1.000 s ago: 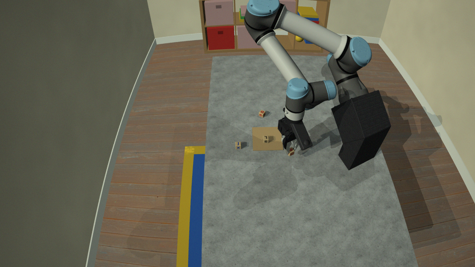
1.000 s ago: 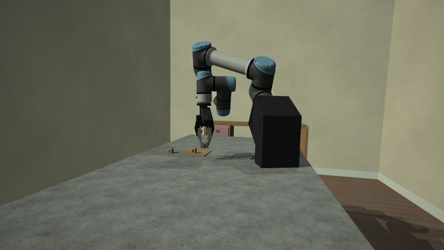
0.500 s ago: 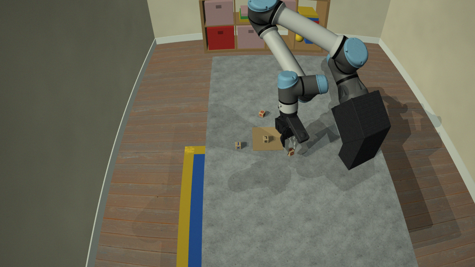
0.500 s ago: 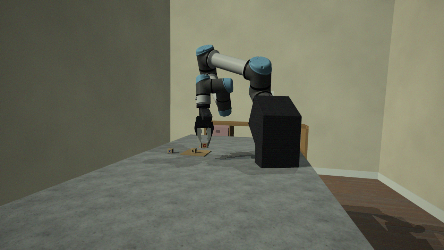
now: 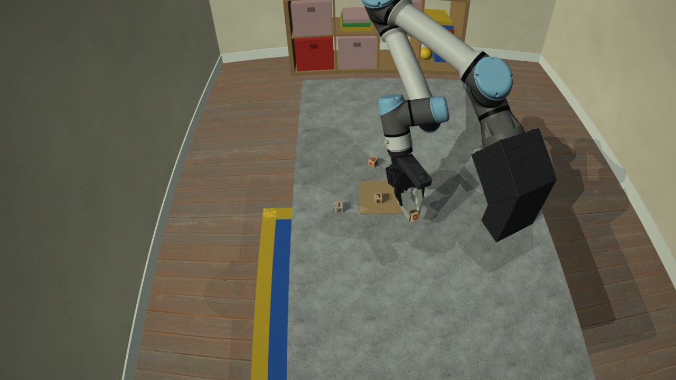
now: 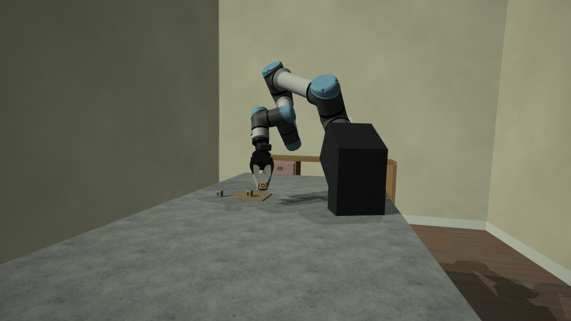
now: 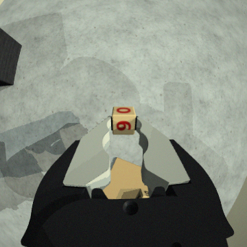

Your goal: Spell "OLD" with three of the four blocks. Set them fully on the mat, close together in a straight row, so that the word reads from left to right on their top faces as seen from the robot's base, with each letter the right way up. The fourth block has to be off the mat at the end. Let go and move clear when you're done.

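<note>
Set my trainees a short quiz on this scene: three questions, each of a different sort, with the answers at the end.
1. Fill in the blank: In the exterior view, the front face of the block on the mat shows the figure ____.

2. Multiple choice: What is between the fingers of the gripper?
A. the yellow ball
B. the block with the red O
C. the block with the blue X

3. True or false: The block with the blue X stands on the tan mat.

Key: 1. 6; 2. B; 3. False, it stands off the mat.
</note>
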`<state>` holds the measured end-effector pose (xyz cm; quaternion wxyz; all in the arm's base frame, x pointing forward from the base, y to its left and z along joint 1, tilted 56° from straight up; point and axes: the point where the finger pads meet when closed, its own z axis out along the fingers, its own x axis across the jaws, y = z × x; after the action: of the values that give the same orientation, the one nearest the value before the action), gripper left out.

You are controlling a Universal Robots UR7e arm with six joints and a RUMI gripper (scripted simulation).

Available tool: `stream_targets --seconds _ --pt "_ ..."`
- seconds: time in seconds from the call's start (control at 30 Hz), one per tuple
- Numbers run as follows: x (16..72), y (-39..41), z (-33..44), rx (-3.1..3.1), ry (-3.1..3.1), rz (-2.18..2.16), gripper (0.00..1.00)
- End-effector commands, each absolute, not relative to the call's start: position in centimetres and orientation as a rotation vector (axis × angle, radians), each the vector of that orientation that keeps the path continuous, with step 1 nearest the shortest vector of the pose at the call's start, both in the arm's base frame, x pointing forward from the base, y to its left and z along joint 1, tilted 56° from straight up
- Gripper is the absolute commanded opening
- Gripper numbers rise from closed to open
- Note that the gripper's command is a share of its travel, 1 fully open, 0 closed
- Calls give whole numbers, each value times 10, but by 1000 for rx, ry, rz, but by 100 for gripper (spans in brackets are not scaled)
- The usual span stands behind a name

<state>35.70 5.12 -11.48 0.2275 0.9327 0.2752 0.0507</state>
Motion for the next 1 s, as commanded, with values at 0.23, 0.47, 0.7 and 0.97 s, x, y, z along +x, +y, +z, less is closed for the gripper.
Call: stream_targets --seconds 0.23,0.47,0.7,0.97 --pt "358 49 -115 2837 828 15 5" --pt "358 49 -114 2937 851 -30 5" --pt "359 49 -114 3022 871 -70 5" --pt "359 48 -113 3034 873 -75 5"
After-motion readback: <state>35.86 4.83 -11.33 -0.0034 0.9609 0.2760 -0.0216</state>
